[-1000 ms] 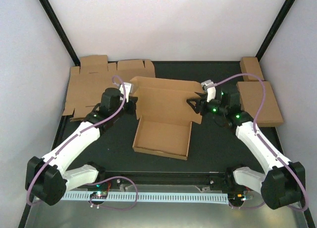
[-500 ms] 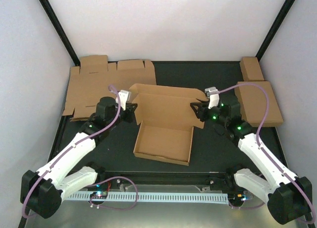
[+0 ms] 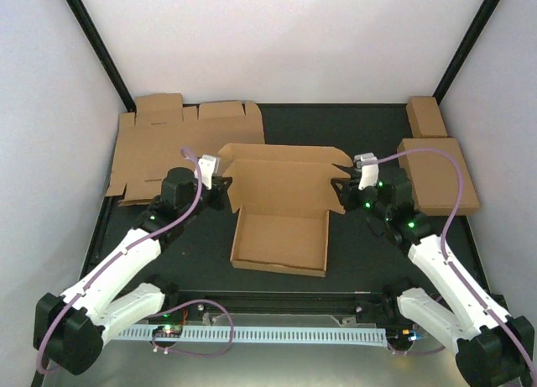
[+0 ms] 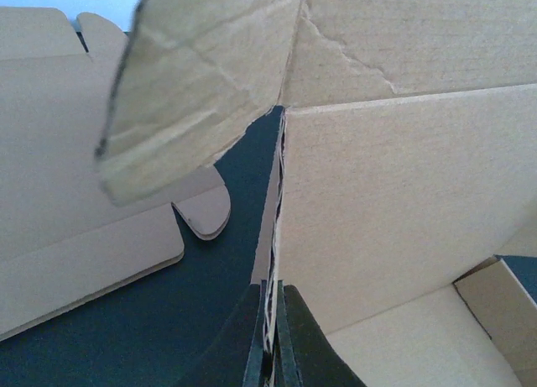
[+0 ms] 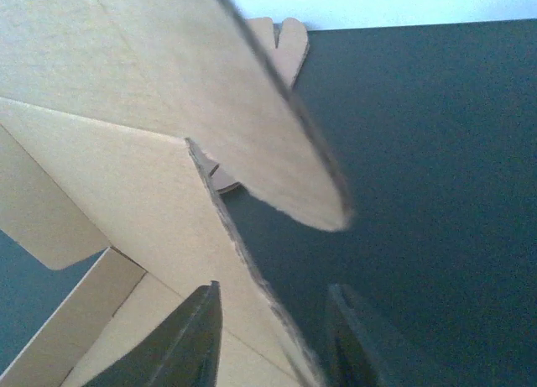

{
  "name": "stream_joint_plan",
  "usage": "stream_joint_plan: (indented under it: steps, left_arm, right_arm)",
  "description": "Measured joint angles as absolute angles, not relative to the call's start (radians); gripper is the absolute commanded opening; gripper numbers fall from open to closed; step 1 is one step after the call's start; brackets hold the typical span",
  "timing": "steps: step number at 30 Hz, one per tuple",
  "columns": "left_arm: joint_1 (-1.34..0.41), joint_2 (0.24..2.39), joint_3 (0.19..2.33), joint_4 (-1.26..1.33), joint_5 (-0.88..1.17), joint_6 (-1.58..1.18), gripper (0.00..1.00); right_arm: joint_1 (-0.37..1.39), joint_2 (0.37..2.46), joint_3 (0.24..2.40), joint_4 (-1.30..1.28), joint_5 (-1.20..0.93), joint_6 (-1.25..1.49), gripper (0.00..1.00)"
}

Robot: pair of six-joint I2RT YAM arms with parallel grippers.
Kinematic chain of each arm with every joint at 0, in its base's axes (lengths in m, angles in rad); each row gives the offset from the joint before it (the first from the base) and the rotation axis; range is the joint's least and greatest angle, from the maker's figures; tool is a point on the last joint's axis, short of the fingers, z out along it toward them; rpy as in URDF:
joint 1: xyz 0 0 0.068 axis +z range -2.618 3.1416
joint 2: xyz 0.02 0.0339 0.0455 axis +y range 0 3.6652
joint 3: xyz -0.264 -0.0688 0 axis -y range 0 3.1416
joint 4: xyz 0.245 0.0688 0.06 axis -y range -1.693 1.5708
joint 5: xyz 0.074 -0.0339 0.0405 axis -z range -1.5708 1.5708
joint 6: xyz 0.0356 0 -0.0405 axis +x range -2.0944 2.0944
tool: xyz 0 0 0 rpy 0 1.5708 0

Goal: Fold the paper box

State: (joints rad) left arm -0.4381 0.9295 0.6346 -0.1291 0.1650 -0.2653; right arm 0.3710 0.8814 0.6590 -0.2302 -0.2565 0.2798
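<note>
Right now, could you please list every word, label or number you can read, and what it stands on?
None can be read.
The paper box is plain brown in every view; the flat cardboard sheets at the left and the cardboard stack at the right show no print.
Any marking on the circuit board at the near edge is too small.

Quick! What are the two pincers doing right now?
Left pincer: closed, pinching an edge of the paper box.
Right pincer: open, a box edge between its jaws, not clamped.
</note>
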Motion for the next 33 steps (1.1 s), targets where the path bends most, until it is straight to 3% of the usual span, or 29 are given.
stream_joint_plan:
  steps: [9,17,26,33]
  left_arm:
    - [-0.448,0.929,0.635,-0.132,0.153,-0.268,0.02]
    - [-0.527,0.929,0.648,-0.153,0.021,-0.358,0.02]
    - [-0.673,0.902,0.638,-0.155,-0.202,-0.506,0.02]
    - [-0.702,0.913,0.664,-0.151,-0.265,-0.514,0.02]
  right_arm:
    - [0.373,0.890,0.659,-0.251,-0.249,0.268,0.22]
    - [0.471,0.883,0.659,-0.241,-0.131,0.327,0.03]
    - [0.565,0.884,0.655,-0.220,0.062,0.393,0.02]
    - [0.583,0.894,0.667,-0.173,0.130,0.408,0.02]
